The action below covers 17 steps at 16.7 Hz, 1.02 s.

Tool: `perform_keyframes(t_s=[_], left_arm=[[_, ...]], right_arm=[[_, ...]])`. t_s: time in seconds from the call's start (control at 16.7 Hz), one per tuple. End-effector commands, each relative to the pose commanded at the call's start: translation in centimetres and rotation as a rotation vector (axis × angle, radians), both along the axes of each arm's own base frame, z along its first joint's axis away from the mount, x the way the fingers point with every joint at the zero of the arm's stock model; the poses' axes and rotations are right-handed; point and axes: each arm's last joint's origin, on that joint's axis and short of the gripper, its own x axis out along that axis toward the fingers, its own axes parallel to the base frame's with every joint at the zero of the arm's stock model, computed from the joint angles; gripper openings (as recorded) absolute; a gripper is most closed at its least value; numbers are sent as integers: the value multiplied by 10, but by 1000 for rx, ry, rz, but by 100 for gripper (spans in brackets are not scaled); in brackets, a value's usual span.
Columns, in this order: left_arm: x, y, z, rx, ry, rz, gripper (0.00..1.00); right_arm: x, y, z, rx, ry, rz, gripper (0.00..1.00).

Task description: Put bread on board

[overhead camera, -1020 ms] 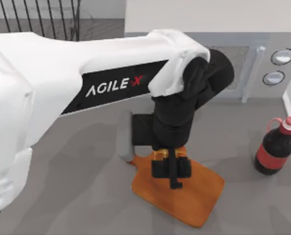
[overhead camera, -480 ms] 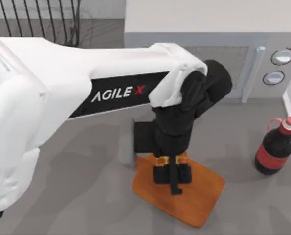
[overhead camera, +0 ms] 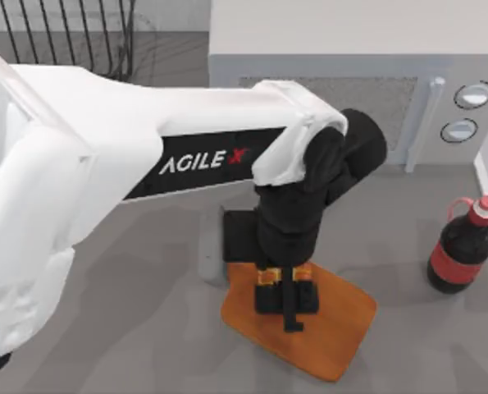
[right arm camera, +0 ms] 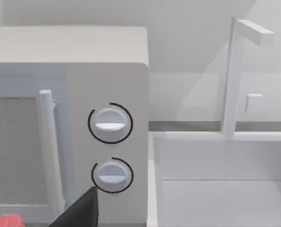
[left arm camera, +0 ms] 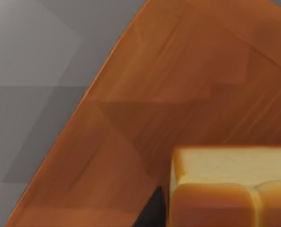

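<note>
The orange-brown wooden board (overhead camera: 342, 320) lies at the table's front, a little right of centre. My left gripper (overhead camera: 286, 297) points down over the board's left half, shut on the bread (overhead camera: 264, 276), whose golden edges show on either side of the black fingers. In the left wrist view the bread (left arm camera: 230, 189), with its pale side and glossy brown top, sits close above the board (left arm camera: 168, 71) and casts a shadow on it. My right gripper (right arm camera: 81, 213) is parked near the microwave.
A white microwave (overhead camera: 350, 82) stands at the back, with two knobs (right arm camera: 109, 124) on its right. A dark cola bottle with a red cap (overhead camera: 461, 246) stands at the right. A wire rack (overhead camera: 63, 33) is at the back left, a white basin (right arm camera: 216, 189) beside the microwave.
My left gripper, with the bread, has shifted slightly toward the front of the board and lower. The board and the bottle have not moved.
</note>
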Motion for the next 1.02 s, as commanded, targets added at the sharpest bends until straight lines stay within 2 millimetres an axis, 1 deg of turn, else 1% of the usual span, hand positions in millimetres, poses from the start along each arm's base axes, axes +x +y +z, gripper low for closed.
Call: perform_keyframes(t_s=[0.66,0.72,1.02], left_arm=[[0,0,0,0,0,0,98],[0,0,0,0,0,0,100],[0,0,0,0,0,0,100]], right_arm=[[0,0,0,0,0,0,100],[0,0,0,0,0,0,100],[0,0,0,0,0,0,100]])
